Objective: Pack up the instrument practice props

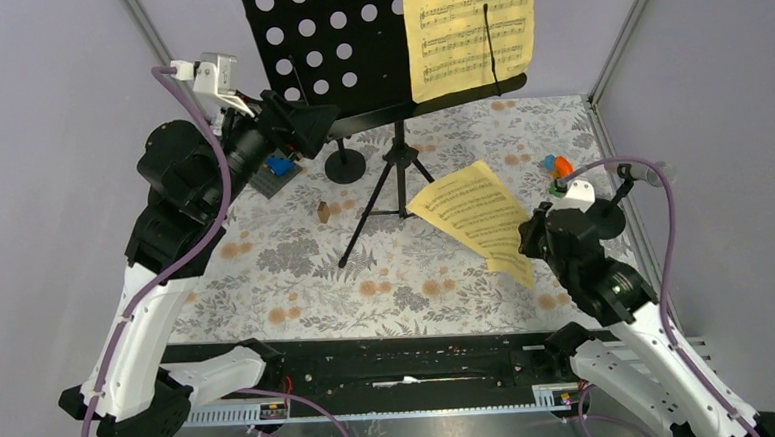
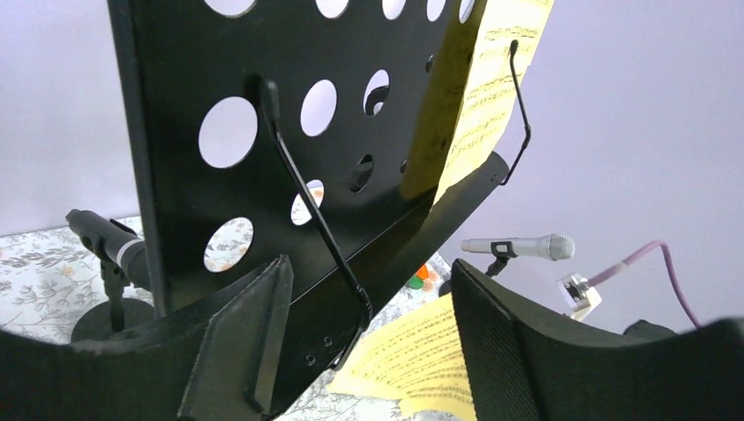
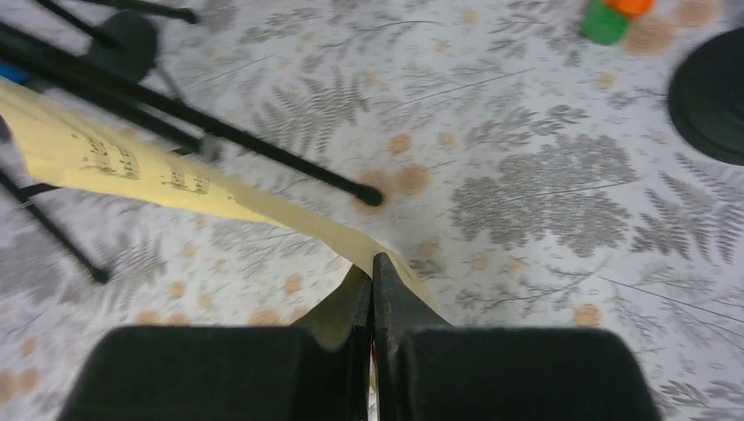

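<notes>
Left arm pose: reaches up and forward from its base, bent at the elbow; the left gripper [image 1: 314, 120] is at the lower left corner of the music rack [image 1: 334, 41].
Left pincer: jaws wide apart. In the wrist view the left gripper [image 2: 368, 294] straddles the rack's bottom ledge and a wire page holder [image 2: 307, 193], gripping nothing.
Right arm pose: low and folded, right of the rack's tripod legs [image 1: 382, 194], wrist tipped down toward the floral tablecloth [image 1: 296, 273].
Right pincer: the right gripper [image 3: 373, 272] is clamped on a corner of the loose yellow page [image 3: 132, 167].
Loose yellow page: its long axis runs from the right gripper [image 1: 537, 236] up and left toward the tripod, and the sheet [image 1: 475, 214] is lifted off the cloth above one leg.
Page on rack: a second yellow sheet [image 1: 469, 29] stands upright on the rack's right half, pinned by a wire.
Microphones: the black microphone [image 2: 110, 246] is left of the rack and the silver microphone [image 2: 522, 247] right of it. Both lie roughly level on their posts.
Disc base: one [image 1: 345, 165] sits just left of the tripod.
Edges and room: the cloth in front of the tripod is open. The side walls stand close outside each arm.
Other things: an orange-green toy [image 1: 558, 166] is right of the rack, and a blue block piece [image 1: 279, 168] sits under the left wrist.
</notes>
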